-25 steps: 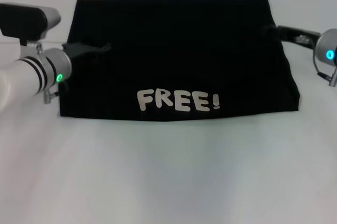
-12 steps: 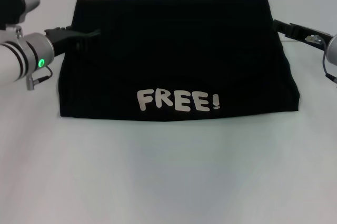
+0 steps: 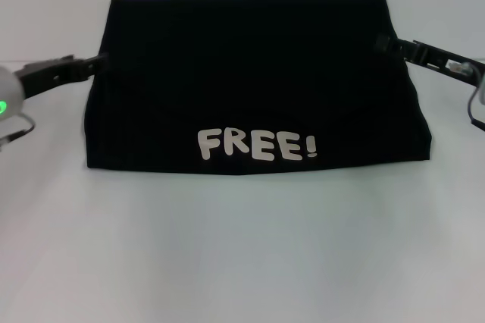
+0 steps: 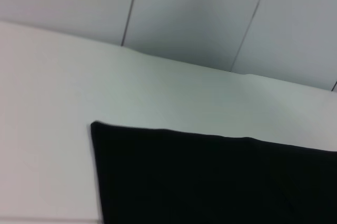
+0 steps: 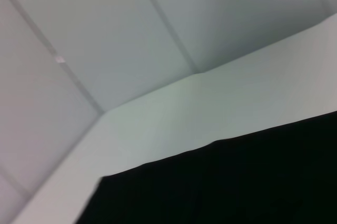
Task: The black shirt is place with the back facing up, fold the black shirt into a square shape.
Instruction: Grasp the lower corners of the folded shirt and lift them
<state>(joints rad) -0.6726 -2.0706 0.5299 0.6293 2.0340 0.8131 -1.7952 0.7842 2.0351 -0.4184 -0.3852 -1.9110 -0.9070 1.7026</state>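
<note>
The black shirt (image 3: 254,88) lies folded mid-worktop (image 3: 242,262), "FREE!" lettering (image 3: 258,145) toward the near edge. Left gripper (image 3: 97,63) and right gripper (image 3: 383,44) sit at its side edges, probably for the next fold; finger state unclear.

Head cam sits up high, looking forward and down at the whole white table (image 3: 242,247) from a fair way back. Both wrist cams ride low and close, angled across the tabletop toward the panelled wall (image 4: 200,19) behind (neither shows its own fingers). All three share the black shirt (image 3: 250,88).
</note>
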